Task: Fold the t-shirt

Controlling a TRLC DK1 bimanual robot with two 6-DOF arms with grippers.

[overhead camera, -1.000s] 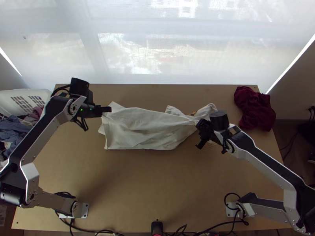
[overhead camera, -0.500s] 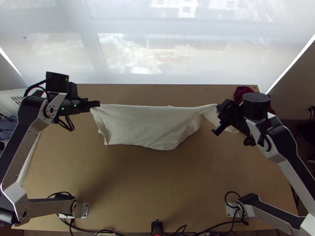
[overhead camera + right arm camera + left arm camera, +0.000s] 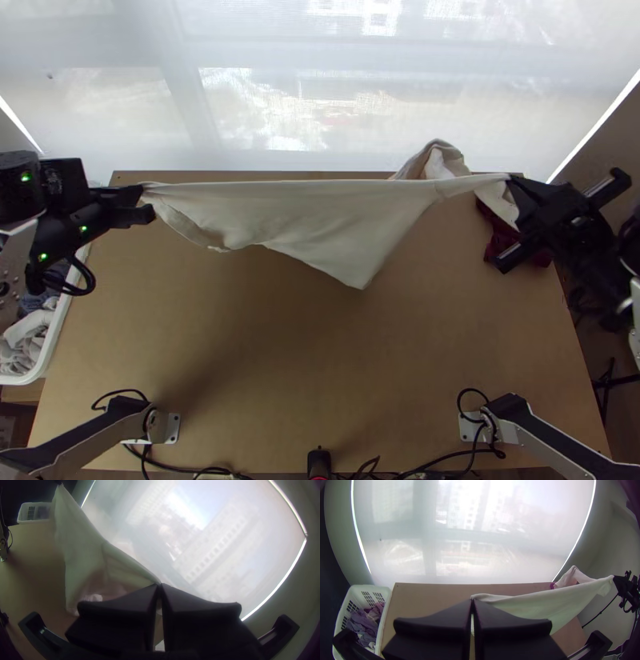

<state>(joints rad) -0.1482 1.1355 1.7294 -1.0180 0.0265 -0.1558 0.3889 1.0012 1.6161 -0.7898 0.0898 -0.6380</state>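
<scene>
Left hand [image 3: 142,194] and right hand [image 3: 513,181], clamped on opposite ends of the pale t-shirt [image 3: 312,216], have drawn farther apart, stretching its edge taut above the tabletop [image 3: 272,360], a soft point drooping between.

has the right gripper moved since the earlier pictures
Yes. In the top view the right gripper has moved right and up the picture, and now shows close to the far right corner of the table.

The left pincer [image 3: 144,205] and right pincer [image 3: 514,184] have drawn farther apart, stretching the white t-shirt [image 3: 308,214] wider between them.
</scene>
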